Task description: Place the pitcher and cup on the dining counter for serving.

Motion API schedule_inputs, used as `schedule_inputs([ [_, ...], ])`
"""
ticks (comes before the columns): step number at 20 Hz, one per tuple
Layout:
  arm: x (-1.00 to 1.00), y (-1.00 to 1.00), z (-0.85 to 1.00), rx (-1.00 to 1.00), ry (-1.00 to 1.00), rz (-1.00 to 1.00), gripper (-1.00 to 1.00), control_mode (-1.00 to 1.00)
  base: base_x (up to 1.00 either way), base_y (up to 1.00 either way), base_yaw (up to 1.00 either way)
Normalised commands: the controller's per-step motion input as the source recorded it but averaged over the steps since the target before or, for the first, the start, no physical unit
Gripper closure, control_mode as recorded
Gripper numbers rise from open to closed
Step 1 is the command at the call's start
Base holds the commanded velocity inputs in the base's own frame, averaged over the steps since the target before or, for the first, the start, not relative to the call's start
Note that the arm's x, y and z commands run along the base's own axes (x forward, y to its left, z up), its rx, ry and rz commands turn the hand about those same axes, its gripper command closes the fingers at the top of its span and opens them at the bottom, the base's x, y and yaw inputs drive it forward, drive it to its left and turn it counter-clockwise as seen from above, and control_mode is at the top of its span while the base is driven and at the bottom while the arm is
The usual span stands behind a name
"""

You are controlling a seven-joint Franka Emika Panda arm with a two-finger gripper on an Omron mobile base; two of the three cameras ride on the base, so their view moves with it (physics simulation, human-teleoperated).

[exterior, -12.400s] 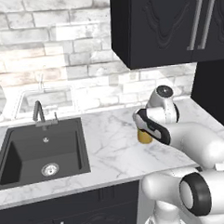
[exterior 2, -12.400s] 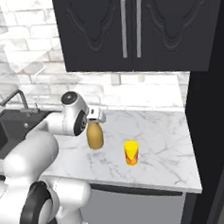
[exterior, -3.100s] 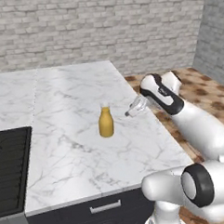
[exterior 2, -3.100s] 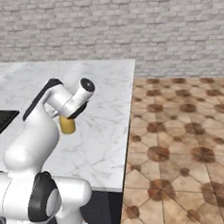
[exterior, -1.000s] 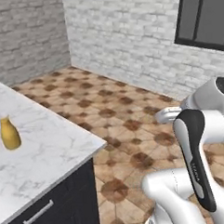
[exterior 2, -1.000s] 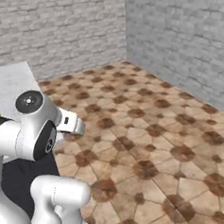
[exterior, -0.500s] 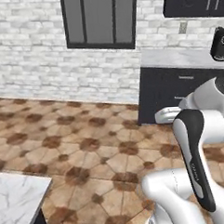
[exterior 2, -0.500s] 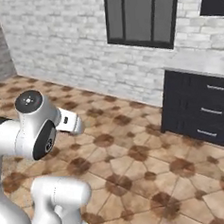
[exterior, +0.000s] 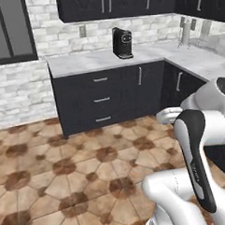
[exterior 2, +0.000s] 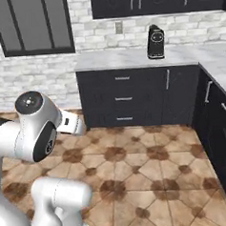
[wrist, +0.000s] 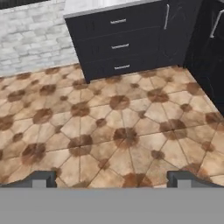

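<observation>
Base swung off toward the coffee machine (exterior: 122,43), hand (wrist: 111,177) wide open and empty; that glossy cup'll be light but slippery, so grab mid-body.

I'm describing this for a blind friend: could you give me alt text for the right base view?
A white robot arm stands folded at the left over a brown tiled floor. It faces black cabinets under a marble counter bearing a black coffee machine. A dark window sits in the white brick wall.

Marble counter (exterior: 88,62) over black cabinets, a black coffee machine (exterior: 122,43) upright on it.
</observation>
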Motion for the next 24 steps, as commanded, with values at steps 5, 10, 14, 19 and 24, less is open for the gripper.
schedule_inputs([
  [5,0.00,0.00,0.00,0.00,0.00,0.00,-1.00,1.00,0.52,-0.19,-0.67],
  [10,0.00,0.00,0.00,0.00,0.00,0.00,-1.00,1.00,0.70,-0.07,-0.62],
  [14,0.00,0.00,0.00,0.00,0.00,0.00,-1.00,1.00,0.62,-0.12,-0.63],
  [19,0.00,0.00,0.00,0.00,0.00,0.00,-1.00,1.00,0.42,-0.39,-0.64],
  [24,0.00,0.00,0.00,0.00,0.00,0.00,-1.00,1.00,0.31,-0.69,-0.61],
])
